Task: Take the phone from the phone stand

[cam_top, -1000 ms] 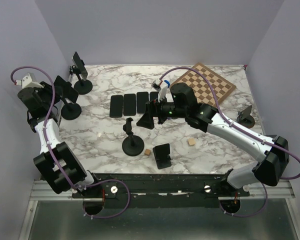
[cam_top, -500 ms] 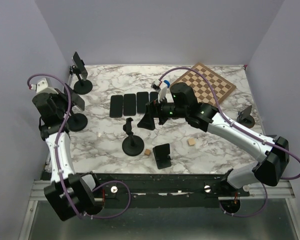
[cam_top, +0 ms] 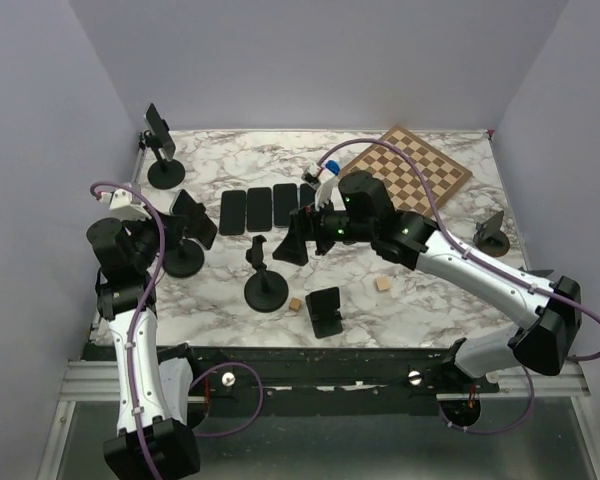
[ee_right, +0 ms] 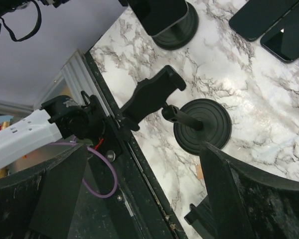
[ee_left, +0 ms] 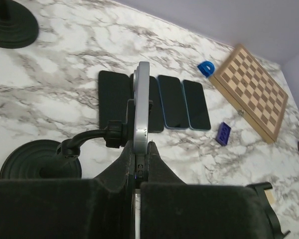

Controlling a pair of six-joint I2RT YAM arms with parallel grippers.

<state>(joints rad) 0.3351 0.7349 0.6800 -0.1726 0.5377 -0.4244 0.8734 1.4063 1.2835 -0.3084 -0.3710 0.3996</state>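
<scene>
Left jaws closed on the phone [ee_left: 142, 104], pinching its lower end; left gripper [ee_left: 141, 152] grips it edge-on and upright. Phone's back meets the arm of the phone stand [ee_left: 37, 162], round base on the marble table [ee_left: 65, 59] just left of it. Right jaws spread wide, holding nothing; right gripper [cam_top: 294, 240] hovers near the empty stand [ee_right: 202, 124], well apart from the phone. Beyond the phone, a row of flat phones [ee_left: 174, 102]. Bare marble lies left of that row. Chessboard [ee_left: 251, 89] at far right
</scene>
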